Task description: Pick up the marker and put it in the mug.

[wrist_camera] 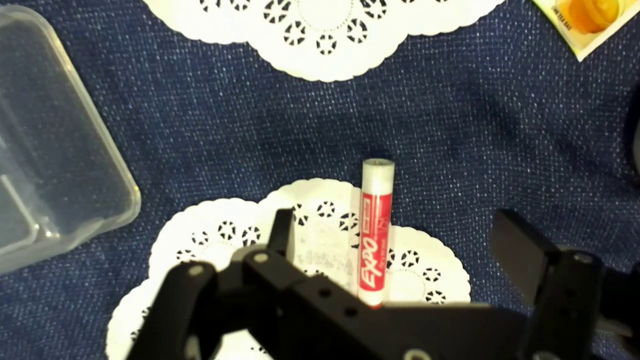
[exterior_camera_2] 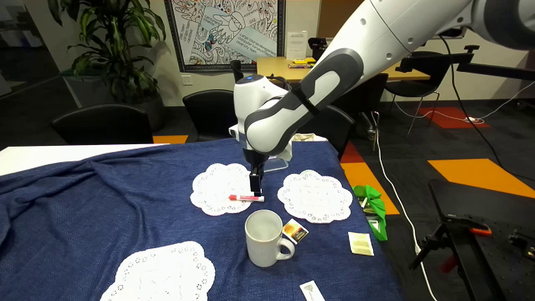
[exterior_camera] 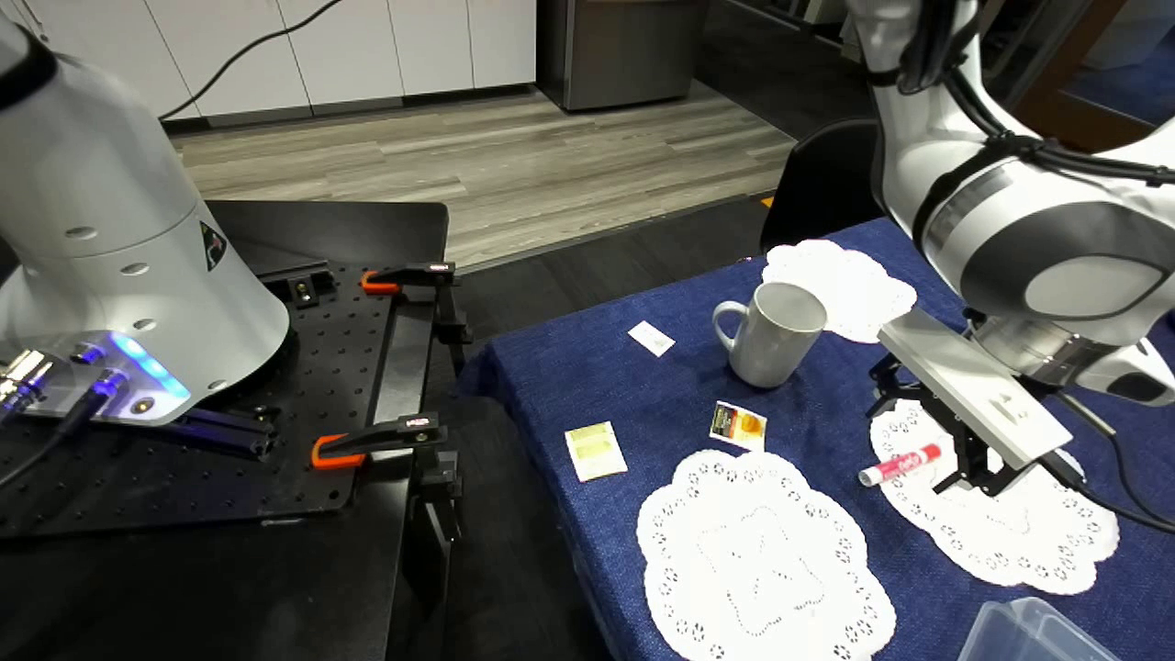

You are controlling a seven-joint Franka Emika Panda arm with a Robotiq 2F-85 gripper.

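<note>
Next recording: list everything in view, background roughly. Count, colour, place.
Tablecloth: one, blue, under tabletop items
Doilies: three, white, on cloth
Marker: one, red and white, partly on a doily
Mug: one, white, upright on cloth
Small flat items: three, yellowish, white, orange-and-dark, on cloth
Container: one, clear, on cloth
Chairs: several, black, beyond cloth
Plant: one, green, background
Framed artwork: one, multicoloured, background
Cabinets: several, white, background
Appliance: one, grey, beside cabinets
Bench: one, black, across a gap from cloth
Clamps: two, black and orange, on bench edge
Robot base: one, white, on bench
Robot arm: one, white and grey, over cloth
End effector: one, black, open by the marker
</note>
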